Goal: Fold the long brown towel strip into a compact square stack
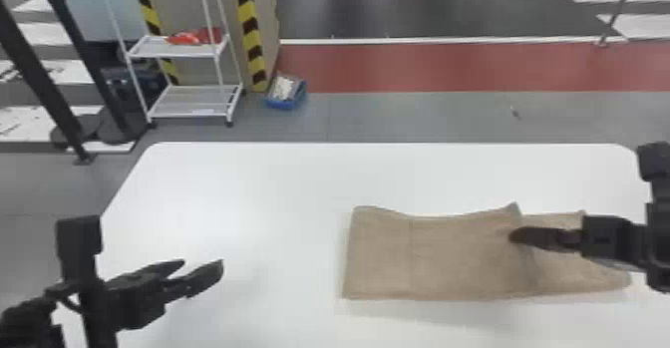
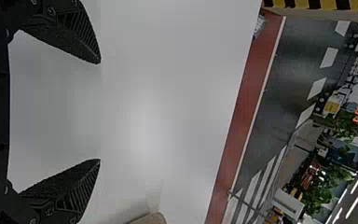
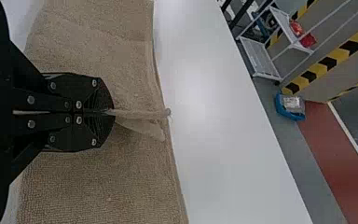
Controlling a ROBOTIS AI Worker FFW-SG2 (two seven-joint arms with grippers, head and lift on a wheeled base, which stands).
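Observation:
The brown towel strip (image 1: 448,257) lies on the right half of the white table, its right part under a raised edge of cloth. My right gripper (image 1: 516,235) is over that edge; in the right wrist view the right gripper (image 3: 109,113) is shut on the edge of the towel (image 3: 102,182), which stands up as a thin ridge between the fingertips. Off to the left of the towel, my left gripper (image 1: 204,267) hangs above the table with its fingers apart. The left wrist view has the left gripper (image 2: 99,111) open and holding nothing, with a towel corner (image 2: 150,219) farther off.
The white table (image 1: 239,182) extends left of and behind the towel. On the floor beyond it stand a white wire-frame cart (image 1: 194,97) and a blue bin (image 1: 286,92), near a post with yellow and black stripes (image 1: 251,33).

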